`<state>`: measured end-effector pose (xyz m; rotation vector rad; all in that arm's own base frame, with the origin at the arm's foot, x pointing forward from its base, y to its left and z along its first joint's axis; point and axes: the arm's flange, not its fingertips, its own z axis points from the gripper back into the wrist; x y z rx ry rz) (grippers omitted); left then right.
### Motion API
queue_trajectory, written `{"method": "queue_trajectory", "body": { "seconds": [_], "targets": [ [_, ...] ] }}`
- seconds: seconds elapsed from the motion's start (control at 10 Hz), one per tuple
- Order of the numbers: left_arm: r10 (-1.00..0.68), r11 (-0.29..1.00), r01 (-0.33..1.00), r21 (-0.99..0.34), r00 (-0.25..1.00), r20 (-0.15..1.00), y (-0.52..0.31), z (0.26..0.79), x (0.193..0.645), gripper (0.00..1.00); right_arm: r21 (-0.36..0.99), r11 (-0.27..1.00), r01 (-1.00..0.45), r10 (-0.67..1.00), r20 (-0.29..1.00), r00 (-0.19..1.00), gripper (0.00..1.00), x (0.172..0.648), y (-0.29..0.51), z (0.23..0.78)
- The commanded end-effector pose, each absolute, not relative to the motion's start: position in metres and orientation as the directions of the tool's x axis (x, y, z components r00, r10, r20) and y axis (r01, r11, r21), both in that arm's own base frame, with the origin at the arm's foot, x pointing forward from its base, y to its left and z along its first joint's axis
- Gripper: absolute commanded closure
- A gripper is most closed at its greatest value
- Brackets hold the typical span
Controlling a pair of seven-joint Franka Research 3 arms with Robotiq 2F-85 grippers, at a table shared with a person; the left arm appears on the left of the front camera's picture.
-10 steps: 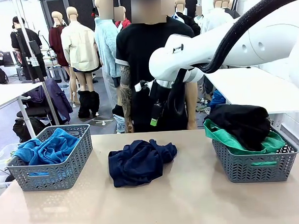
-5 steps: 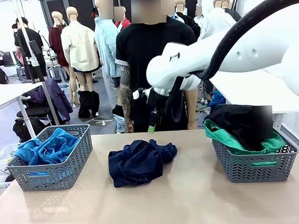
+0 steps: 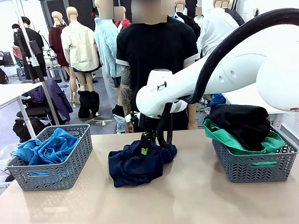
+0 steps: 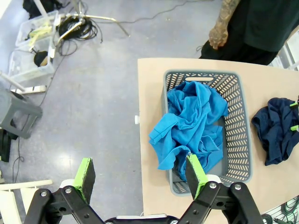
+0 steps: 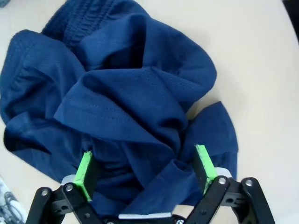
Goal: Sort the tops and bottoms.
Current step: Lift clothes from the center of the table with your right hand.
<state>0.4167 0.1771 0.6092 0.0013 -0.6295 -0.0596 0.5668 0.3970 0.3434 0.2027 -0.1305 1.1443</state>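
Right wrist view puts the navy garment (image 5: pixel 126 107), crumpled mid-table between the baskets, under the right gripper (image 5: pixel 142 165), whose jaws spread wide astride a fold. Closing on one thin layer risks it slipping free.

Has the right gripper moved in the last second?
Yes. The right gripper dropped from above the table edge down onto the navy garment.
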Motion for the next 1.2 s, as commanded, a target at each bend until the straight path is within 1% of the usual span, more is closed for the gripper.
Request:
{"method": "queue_trajectory", "body": {
  "seconds": [0.0, 0.2, 0.7, 0.8, 1.1],
  "targets": [
    [-0.051, 0.999, 0.052, 0.015, 0.805, 0.591, 0.177, 0.61, 0.416, 0.0, 0.087, 0.419, -0.904, 0.89, 0.159, 0.428, 0.0, 0.566, 0.403, 0.336],
    [-0.051, 0.999, 0.052, 0.015, 0.805, 0.591, 0.177, 0.61, 0.416, 0.0, 0.078, 0.419, -0.905, 0.896, 0.126, 0.426, 0.0, 0.561, 0.408, 0.333],
    [-0.051, 0.999, 0.052, 0.015, 0.805, 0.591, 0.177, 0.61, 0.416, 0.0, 0.038, 0.425, -0.904, 0.896, 0.121, 0.427, 0.94, 0.554, 0.411, 0.338],
    [-0.051, 0.999, 0.052, 0.015, 0.805, 0.591, 0.177, 0.61, 0.416, 0.0, 0.038, 0.42, -0.907, 0.899, 0.116, 0.422, 1.0, 0.553, 0.411, 0.338],
    [-0.051, 0.999, 0.052, 0.015, 0.805, 0.591, 0.177, 0.61, 0.416, 0.0, 0.031, 0.424, -0.905, 0.901, 0.091, 0.425, 1.0, 0.551, 0.413, 0.341]
  ]
}}
